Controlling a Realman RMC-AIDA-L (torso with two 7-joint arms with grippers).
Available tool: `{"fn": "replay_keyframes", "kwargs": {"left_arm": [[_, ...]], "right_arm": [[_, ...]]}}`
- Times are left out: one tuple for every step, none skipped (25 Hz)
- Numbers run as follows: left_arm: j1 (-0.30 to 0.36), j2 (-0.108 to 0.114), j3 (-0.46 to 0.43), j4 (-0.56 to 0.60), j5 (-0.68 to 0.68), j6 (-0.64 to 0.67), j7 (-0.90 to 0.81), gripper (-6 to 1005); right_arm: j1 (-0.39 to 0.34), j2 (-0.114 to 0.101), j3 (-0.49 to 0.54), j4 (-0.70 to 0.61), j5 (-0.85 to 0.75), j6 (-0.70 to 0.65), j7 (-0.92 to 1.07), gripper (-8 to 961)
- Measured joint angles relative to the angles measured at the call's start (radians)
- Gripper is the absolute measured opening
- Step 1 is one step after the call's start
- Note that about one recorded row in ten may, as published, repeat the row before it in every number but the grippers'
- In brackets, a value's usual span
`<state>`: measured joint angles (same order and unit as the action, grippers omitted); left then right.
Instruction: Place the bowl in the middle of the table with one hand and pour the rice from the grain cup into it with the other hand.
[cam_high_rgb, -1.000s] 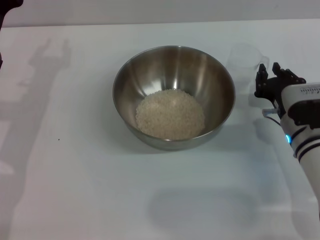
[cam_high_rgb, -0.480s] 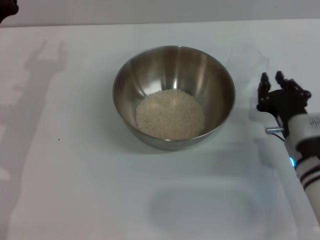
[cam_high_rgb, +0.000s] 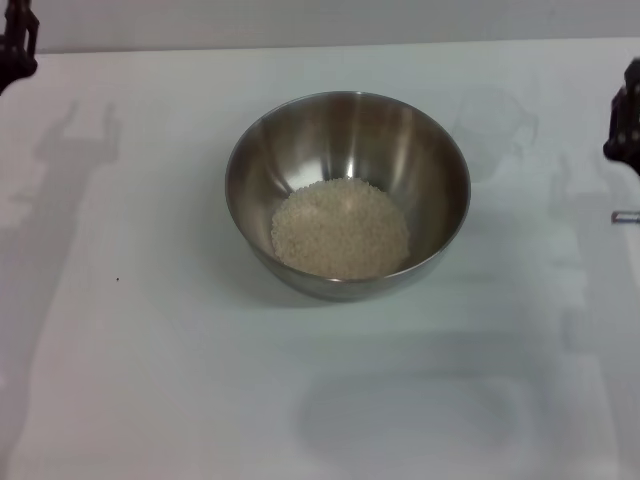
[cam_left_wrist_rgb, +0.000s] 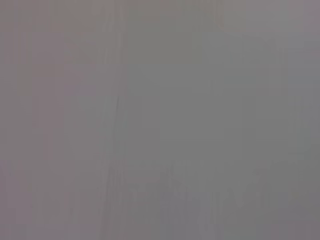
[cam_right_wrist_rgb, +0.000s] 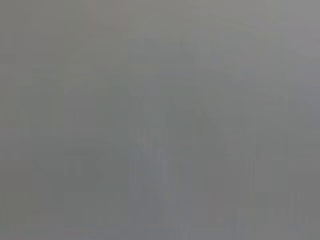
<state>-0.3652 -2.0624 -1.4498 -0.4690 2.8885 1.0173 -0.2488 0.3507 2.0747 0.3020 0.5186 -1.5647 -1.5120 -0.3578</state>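
The steel bowl (cam_high_rgb: 440, 165) stands in the middle of the white table (cam_high_rgb: 150, 380). A mound of rice (cam_high_rgb: 340, 230) covers its bottom. The clear grain cup (cam_high_rgb: 492, 125) stands upright on the table just right of the bowl and looks empty, with nothing holding it. My right gripper (cam_high_rgb: 626, 125) shows only as a dark piece at the right edge, well away from the cup. My left gripper (cam_high_rgb: 17, 45) is at the far left corner, away from the bowl. Both wrist views show only flat grey.
Arm shadows fall on the table at the left and the right. A small dark speck (cam_high_rgb: 117, 279) lies left of the bowl. The table's far edge (cam_high_rgb: 320, 45) runs behind the bowl.
My right arm has pulled back to the right, away from the grain cup, and is now almost out of view. The cup stays standing. My left gripper has come slightly more into view.
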Motion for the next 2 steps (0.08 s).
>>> {"fn": "replay_keyframes", "kwargs": {"left_arm": [[0.003,0.001,0.013,0.014,0.0,0.004,-0.009,455],[0.003,0.001,0.013,0.014,0.0,0.004,-0.009,455]], "right_arm": [[0.015,0.0,-0.001,-0.021,0.0,-0.002,0.02,282],[0.029,0.0,-0.003,-0.044,0.0,0.003,0.04,282]]}}
